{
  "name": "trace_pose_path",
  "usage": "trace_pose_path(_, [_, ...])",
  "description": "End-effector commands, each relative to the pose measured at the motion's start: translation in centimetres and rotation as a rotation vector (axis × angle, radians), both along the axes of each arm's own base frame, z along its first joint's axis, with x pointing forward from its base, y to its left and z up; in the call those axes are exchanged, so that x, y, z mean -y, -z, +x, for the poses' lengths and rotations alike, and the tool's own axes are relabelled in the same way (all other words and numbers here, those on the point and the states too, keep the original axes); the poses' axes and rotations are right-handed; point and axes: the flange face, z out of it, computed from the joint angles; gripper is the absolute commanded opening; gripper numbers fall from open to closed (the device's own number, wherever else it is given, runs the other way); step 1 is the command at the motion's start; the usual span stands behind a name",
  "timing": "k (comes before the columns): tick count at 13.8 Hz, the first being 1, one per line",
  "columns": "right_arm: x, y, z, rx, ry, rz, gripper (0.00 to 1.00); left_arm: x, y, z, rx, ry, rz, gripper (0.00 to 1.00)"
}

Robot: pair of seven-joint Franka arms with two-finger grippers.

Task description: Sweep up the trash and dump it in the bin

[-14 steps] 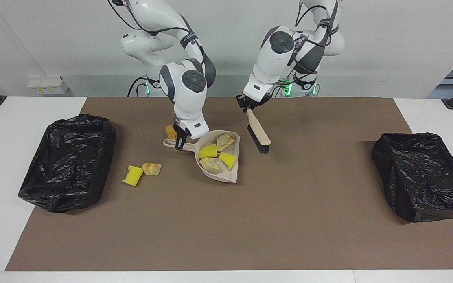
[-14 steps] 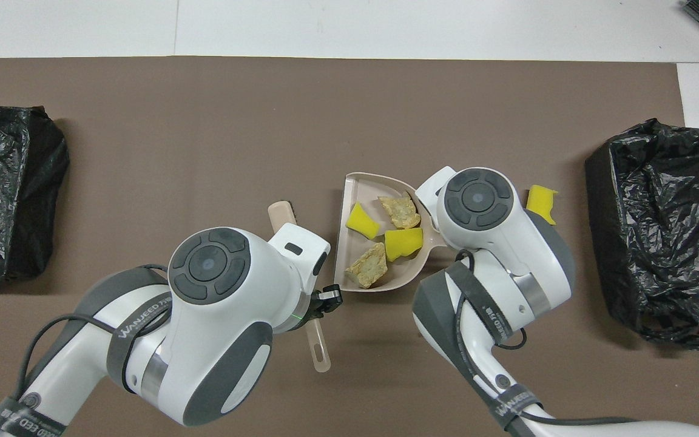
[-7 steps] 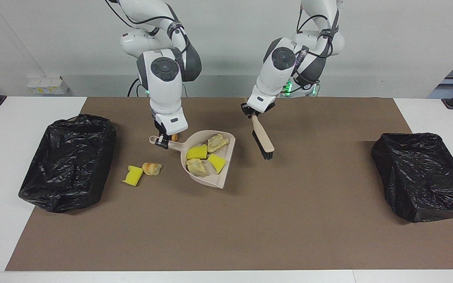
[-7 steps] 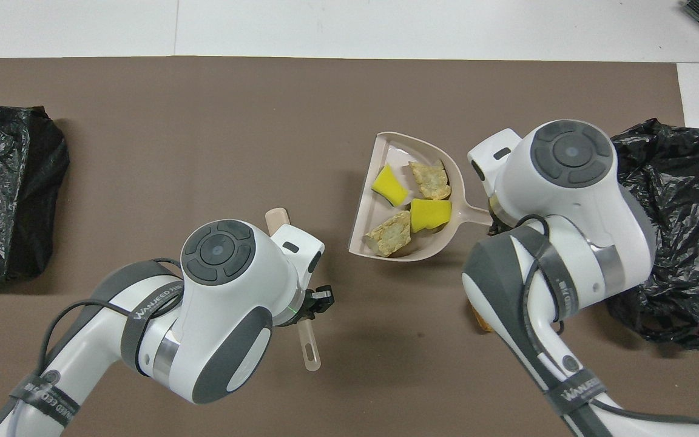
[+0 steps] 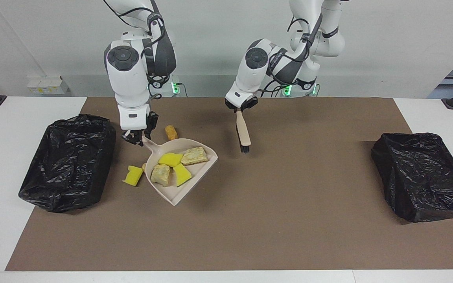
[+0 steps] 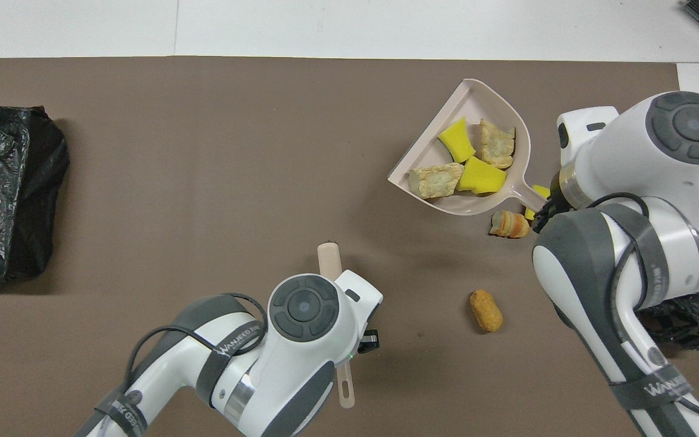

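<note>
Progress looks a little past halfway by my reckoning. In the facing view, the black-lined bin (image 5: 67, 161) at the right arm's end of the counter shows no trash inside. Beside it the right gripper (image 5: 132, 137) is pinched on the handle of the dustpan (image 5: 202, 167). The pan appears to be raised off the brown mat (image 5: 289, 220) and carries four pieces of trash (image 5: 170, 159): two yellow sponge chunks and two bread-like lumps. One loose sponge chunk (image 5: 133, 175) lies on the mat between pan and bin, and an orange nugget (image 5: 170, 132) lies nearer to the robots. The left gripper (image 5: 241, 107) is clamped on a brush (image 5: 243, 133) that hangs bristles-down over the mat. A second bin (image 5: 423, 177) sits at the left arm's end.

Dumping and a second sweep remain.

The overhead view shows a cream lump (image 6: 509, 224) just beside the pan's handle, almost hidden in the facing view. In turn, the right arm covers most of the nearby bin there.
</note>
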Motion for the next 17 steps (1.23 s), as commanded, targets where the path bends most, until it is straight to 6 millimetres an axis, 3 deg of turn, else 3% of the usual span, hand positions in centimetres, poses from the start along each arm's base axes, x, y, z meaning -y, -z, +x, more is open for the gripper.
trace_pose_path(1, [1.2, -2.4, -0.2, 0.003, 0.157, -0.003, 0.00, 2.2, 1.1, -3.5, 0.013, -0.006, 0.021, 0.00])
trace_pose_path(3, [3.1, -4.3, 0.5, -0.007, 0.424, -0.027, 0.00, 3.1, 2.7, -6.4, 0.000, -0.023, 0.050, 0.00])
trace_pose_path(5, [6.5, -5.9, 1.1, -0.019, 0.533, -0.031, 0.00, 4.0, 3.3, -8.4, -0.017, -0.030, 0.067, 0.00])
trace_pose_path(7, [11.1, -6.1, 1.2, -0.038, 0.661, -0.041, 0.00, 4.3, 4.3, -9.2, -0.039, -0.047, 0.061, 0.00])
trace_pose_path(9, [15.1, -6.0, 0.9, -0.032, 0.784, -0.045, 0.00, 5.8, 6.6, -10.8, -0.058, -0.054, 0.068, 0.00])
trace_pose_path(11, [17.9, -6.0, 0.6, -0.026, 0.836, -0.041, 0.00, 6.1, 7.2, -10.7, -0.056, -0.057, 0.059, 0.00])
trace_pose_path(13, [19.2, -6.3, 0.3, -0.020, 0.871, -0.036, 0.00, 6.1, 7.1, -10.7, -0.062, -0.057, 0.063, 0.00])
trace_pose_path(17, [22.9, -6.6, -0.9, -0.031, 0.779, -0.042, 0.00, 5.8, 6.6, -10.8, -0.090, -0.093, 0.087, 0.00])
